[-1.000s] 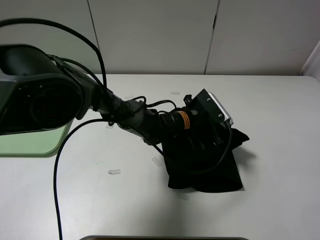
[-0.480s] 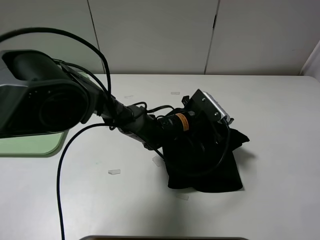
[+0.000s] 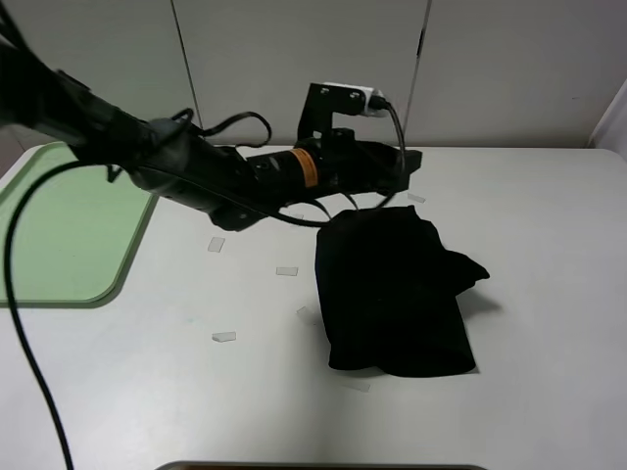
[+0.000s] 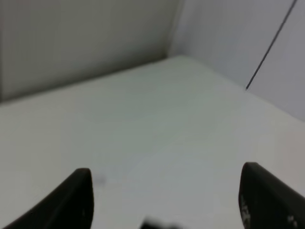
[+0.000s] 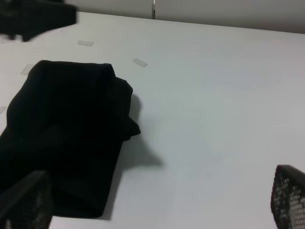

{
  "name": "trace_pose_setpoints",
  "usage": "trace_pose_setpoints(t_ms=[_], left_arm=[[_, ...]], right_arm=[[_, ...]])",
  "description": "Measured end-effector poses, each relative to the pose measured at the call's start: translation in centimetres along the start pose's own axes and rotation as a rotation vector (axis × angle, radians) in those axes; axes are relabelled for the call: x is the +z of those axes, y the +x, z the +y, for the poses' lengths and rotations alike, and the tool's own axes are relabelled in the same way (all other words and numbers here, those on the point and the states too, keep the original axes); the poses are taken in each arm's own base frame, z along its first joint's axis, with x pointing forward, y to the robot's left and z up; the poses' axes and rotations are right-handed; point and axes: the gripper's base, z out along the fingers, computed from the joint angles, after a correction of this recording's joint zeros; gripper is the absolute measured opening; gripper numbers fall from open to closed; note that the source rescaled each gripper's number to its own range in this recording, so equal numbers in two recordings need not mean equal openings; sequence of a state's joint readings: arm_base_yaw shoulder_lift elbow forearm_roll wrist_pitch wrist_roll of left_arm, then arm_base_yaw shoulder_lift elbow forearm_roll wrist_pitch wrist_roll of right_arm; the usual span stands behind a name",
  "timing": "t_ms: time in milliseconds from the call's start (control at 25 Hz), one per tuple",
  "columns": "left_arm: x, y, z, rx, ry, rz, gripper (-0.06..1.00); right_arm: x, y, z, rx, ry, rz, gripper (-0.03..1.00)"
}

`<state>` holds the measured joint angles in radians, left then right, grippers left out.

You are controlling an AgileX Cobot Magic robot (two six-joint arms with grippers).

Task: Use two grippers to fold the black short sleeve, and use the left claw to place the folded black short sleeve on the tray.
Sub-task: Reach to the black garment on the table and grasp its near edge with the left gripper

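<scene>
The black short sleeve (image 3: 397,294) lies folded into a compact bundle on the white table, right of centre, with nothing touching it. The left claw (image 3: 404,164) hangs in the air above the table just beyond the shirt's far edge, on an arm reaching in from the left. In the left wrist view the left claw (image 4: 170,195) is open, with only bare table between its fingertips (image 4: 78,195). The right gripper (image 5: 156,200) is open and empty, and its view shows the shirt (image 5: 66,129) off to one side. The pale green tray (image 3: 69,225) sits at the table's left edge.
Small clear strips (image 3: 286,271) lie scattered on the table around the shirt, one more (image 3: 224,337) nearer the front. A black cable (image 3: 24,333) trails from the left arm over the table's left side. White wall panels stand behind the table.
The left arm has risen off the shirt and swung toward the back of the table, its claw empty. The shirt stays folded where it was.
</scene>
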<state>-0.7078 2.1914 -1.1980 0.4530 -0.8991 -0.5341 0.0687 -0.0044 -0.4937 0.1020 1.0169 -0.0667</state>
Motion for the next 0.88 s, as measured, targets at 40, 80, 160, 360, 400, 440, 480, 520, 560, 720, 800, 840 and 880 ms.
trace_pose_setpoints(t_ms=[40,80,160,360,400,440,480,520,560,720,800,840,880], left_arm=[[-0.9,-0.4,0.2,-0.038,-0.011,0.019,0.64],[-2.0,-0.4,0.5,-0.069,-0.026,0.048,0.64],[-4.0,-0.1,1.1,-0.152,-0.058,0.097,0.64],[-8.7,1.4,1.6,-0.292,-0.140,0.185,0.64],[-9.4,1.5,1.6,-0.299,-0.153,0.196,0.64],[-10.0,1.6,1.5,-0.304,-0.166,0.213,0.64],[-10.5,1.6,1.5,-0.303,-0.179,0.225,0.64],[-10.9,1.3,1.3,-0.289,-0.192,0.237,0.64],[-11.1,1.0,1.3,-0.262,-0.204,0.248,0.64],[-12.2,-0.6,1.1,-0.102,-0.264,0.316,0.64],[-12.6,-1.4,0.8,-0.019,-0.288,0.357,0.64],[-12.6,-1.4,0.8,-0.019,-0.288,0.357,0.64],[-12.9,-2.0,0.6,0.021,-0.302,0.376,0.64]], right_arm=[[0.0,0.0,0.0,0.000,0.000,0.000,1.00],[0.0,0.0,0.0,0.000,0.000,0.000,1.00],[0.0,0.0,0.0,0.000,0.000,0.000,1.00],[0.0,0.0,0.0,0.000,0.000,0.000,1.00],[0.0,0.0,0.0,0.000,0.000,0.000,1.00],[0.0,0.0,0.0,0.000,0.000,0.000,1.00],[0.0,0.0,0.0,0.000,0.000,0.000,1.00],[0.0,0.0,0.0,0.000,0.000,0.000,1.00],[0.0,0.0,0.0,0.000,0.000,0.000,1.00],[0.0,0.0,0.0,0.000,0.000,0.000,1.00],[0.0,0.0,0.0,0.000,0.000,0.000,1.00],[0.0,0.0,0.0,0.000,0.000,0.000,1.00],[0.0,0.0,0.0,0.000,0.000,0.000,1.00]])
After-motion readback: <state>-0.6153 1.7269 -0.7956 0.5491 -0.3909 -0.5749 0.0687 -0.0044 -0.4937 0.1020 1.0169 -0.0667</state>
